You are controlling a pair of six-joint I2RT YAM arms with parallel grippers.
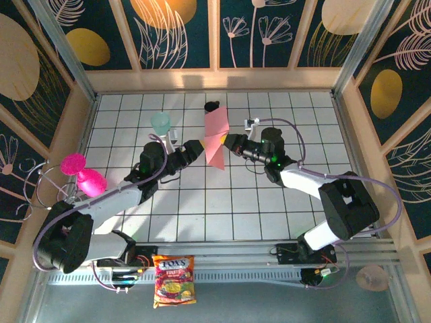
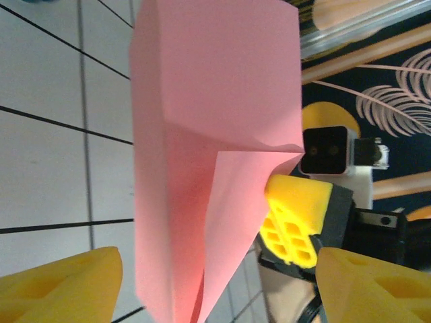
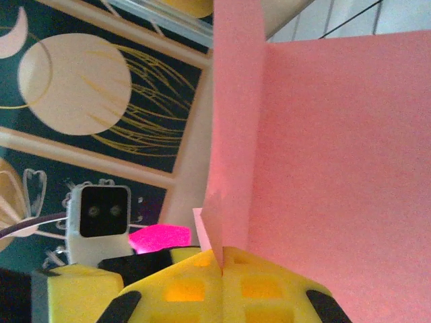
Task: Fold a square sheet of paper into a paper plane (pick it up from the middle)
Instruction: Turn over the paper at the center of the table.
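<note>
The paper, partly folded to a point, is clamped by the right gripper; the left gripper is spread wide; wing folds likely remain.

The folded paper sheet stood between the left gripper and the right gripper, with the goblet far left by the wall.

Robot test booth, as I see it.
I work over a white gridded tabletop walled by leaf-print panels on aluminium rails.
</note>
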